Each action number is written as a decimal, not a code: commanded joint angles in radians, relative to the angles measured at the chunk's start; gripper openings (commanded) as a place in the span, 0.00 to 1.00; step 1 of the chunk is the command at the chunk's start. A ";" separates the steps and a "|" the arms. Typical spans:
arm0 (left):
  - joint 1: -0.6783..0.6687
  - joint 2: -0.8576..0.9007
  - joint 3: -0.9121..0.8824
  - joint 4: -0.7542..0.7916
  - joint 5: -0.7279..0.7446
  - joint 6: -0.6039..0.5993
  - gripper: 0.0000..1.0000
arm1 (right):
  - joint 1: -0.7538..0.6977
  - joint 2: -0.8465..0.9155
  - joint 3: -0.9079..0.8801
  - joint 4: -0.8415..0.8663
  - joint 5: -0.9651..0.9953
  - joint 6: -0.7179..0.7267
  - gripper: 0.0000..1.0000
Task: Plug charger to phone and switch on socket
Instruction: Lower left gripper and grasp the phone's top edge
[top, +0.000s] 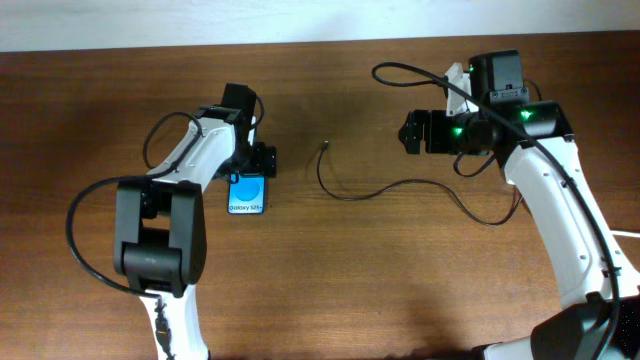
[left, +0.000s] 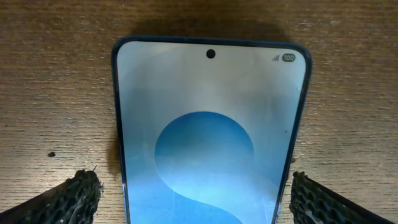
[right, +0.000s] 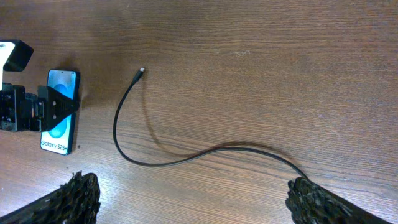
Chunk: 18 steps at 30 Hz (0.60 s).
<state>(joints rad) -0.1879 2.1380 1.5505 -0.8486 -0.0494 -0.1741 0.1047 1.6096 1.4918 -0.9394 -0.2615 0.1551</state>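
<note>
- One phone (top: 247, 195) lies flat left of centre, screen up and lit — pale, with a blue oval and "Galaxy S25+" at its near end.
- Left gripper (left: 193, 202) hangs over it, fingers (left: 81, 193) spread to either side and clear of its edges.
- Charger (right: 230, 147), a thin black cable, curves across the middle; its plug tip (right: 142, 70) lies right of the phone, apart from it.
- Right gripper (right: 193, 199) hovers above the cable, jaws wide, holding nothing.
- Table (top: 330, 290) is dark brown wood grain; a pale wall (top: 300, 15) runs along the far edge.

Even warm light, sharp focus; charger (right: 155, 159) casts a soft shadow.
</note>
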 joint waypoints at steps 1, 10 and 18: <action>0.001 0.014 0.020 -0.002 0.004 -0.012 1.00 | 0.006 0.002 0.021 -0.004 0.012 0.004 0.98; 0.001 0.056 0.020 -0.001 0.008 -0.012 0.88 | 0.006 0.003 0.021 -0.004 0.012 0.004 0.99; 0.001 0.056 0.025 -0.002 0.008 -0.012 0.80 | 0.006 0.003 0.021 -0.003 0.012 0.004 0.99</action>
<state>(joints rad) -0.1886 2.1586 1.5623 -0.8486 -0.0341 -0.1802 0.1047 1.6096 1.4918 -0.9424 -0.2611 0.1547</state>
